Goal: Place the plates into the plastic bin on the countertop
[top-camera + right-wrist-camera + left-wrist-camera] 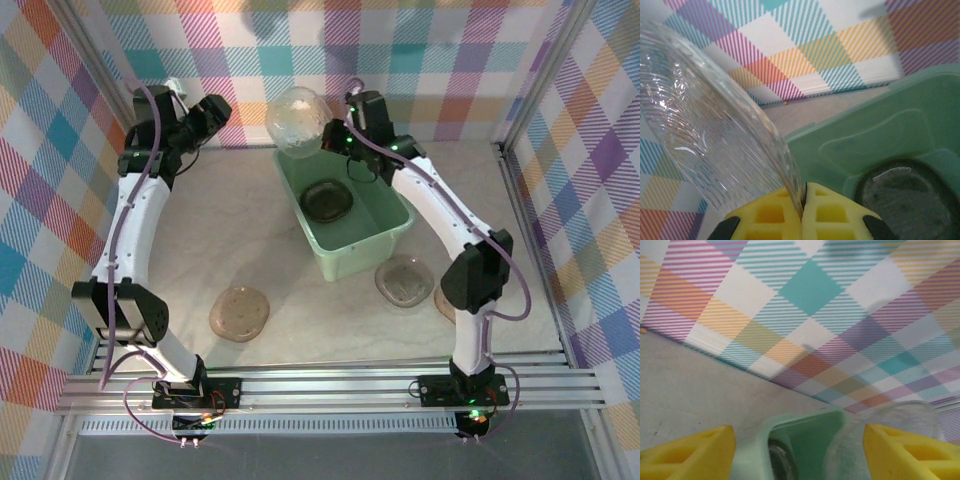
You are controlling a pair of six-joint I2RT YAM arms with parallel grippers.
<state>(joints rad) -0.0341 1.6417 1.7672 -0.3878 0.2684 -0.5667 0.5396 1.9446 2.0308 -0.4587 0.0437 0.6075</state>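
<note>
The mint-green plastic bin [375, 228] sits mid-countertop [220, 220] with one smoky plate [328, 200] lying flat in it. My right gripper [332, 136] is shut on the rim of a clear-looking plate [296, 122], which stands tilted above the bin's far left corner. In the right wrist view the fingers [804, 202] pinch that plate [705, 125] beside the bin [875, 125], and the plate inside [910, 200] shows below. My left gripper [218, 112] hangs open near the back wall, left of the bin. Its open gripper [799, 450] frames the bin corner [752, 445] and the held plate [852, 445].
Three more plates lie on the countertop, one [239, 313] in front of the bin on the left, one [405, 280] against the bin's near right corner and one partly hidden by the right arm. Plaid walls [60, 120] close in the back and both sides.
</note>
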